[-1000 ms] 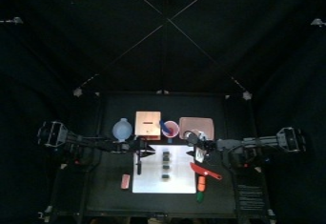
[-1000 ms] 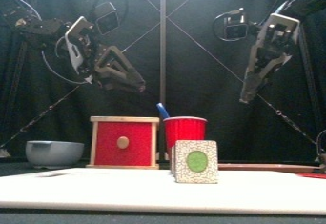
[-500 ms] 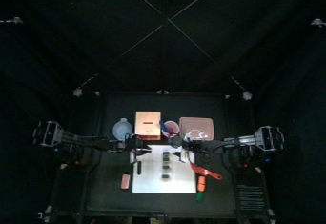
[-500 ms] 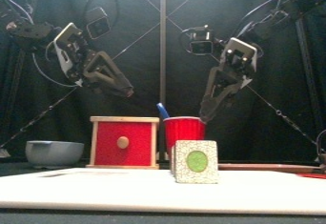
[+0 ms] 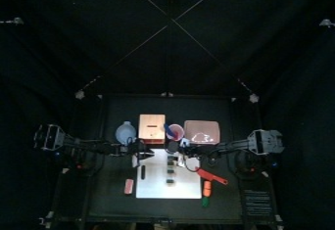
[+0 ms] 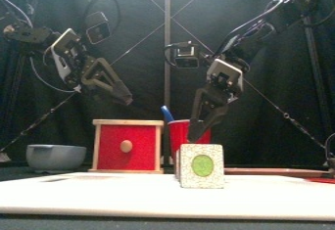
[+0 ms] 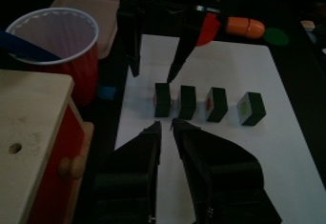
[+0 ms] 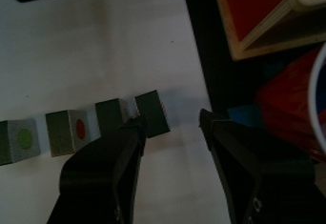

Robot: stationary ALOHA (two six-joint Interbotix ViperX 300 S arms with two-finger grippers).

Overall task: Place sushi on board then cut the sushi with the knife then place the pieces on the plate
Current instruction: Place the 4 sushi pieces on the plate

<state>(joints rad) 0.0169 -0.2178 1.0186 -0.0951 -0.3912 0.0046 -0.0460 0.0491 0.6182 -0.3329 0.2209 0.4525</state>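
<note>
The right gripper (image 6: 199, 126) has been lowered since 1 second ago, to just above the sushi (image 6: 201, 166), which is laid as 4 separated blocks on the white board (image 6: 78, 197) before black curtains. The red cup (image 6: 181, 141) is partly hidden. Its jaws are spread wide and empty. The left gripper (image 7: 170, 125) is raised, its jaws nearly closed and empty.

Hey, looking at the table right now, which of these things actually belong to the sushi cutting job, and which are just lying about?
Part of the job: sushi pieces, white board, red knife beside the board, blue knife in the red cup, pink tray.
Just lying about: wooden box, blue-grey bowl, orange toy.
</note>
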